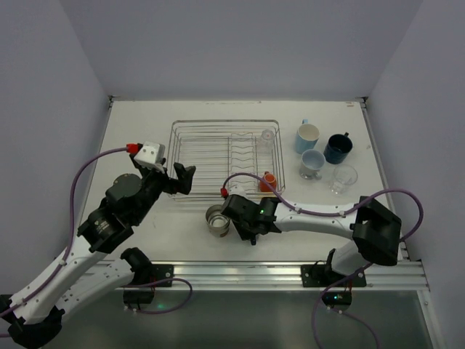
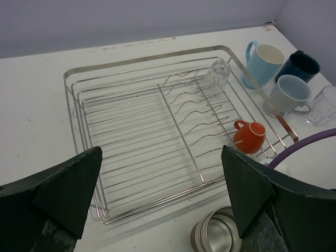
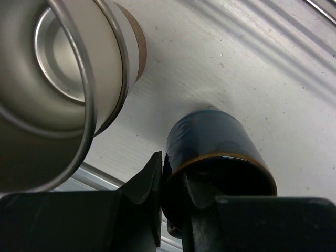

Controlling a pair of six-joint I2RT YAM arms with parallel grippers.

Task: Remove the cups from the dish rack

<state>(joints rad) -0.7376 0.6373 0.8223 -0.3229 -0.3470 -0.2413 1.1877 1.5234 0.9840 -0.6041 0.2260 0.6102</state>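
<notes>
The silver wire dish rack (image 1: 174, 145) stands mid-table and holds a small orange cup (image 1: 268, 181) at its near right corner and a clear glass (image 1: 267, 137) at its far right. My right gripper (image 1: 251, 234) is in front of the rack, shut on the wall of a small dark blue cup (image 3: 210, 136), one finger inside and one outside; the cup's base is at the table. A metallic grey-brown cup (image 1: 217, 220) stands just left of it. My left gripper (image 1: 182, 178) is open and empty above the rack's near left edge (image 2: 73, 105).
Right of the rack stand a light blue mug (image 1: 306, 137), a navy mug (image 1: 338, 148), a pale blue-grey mug (image 1: 312, 163) and a clear glass (image 1: 343, 178). A purple cable (image 1: 320, 212) runs along my right arm. White walls close off the table's sides.
</notes>
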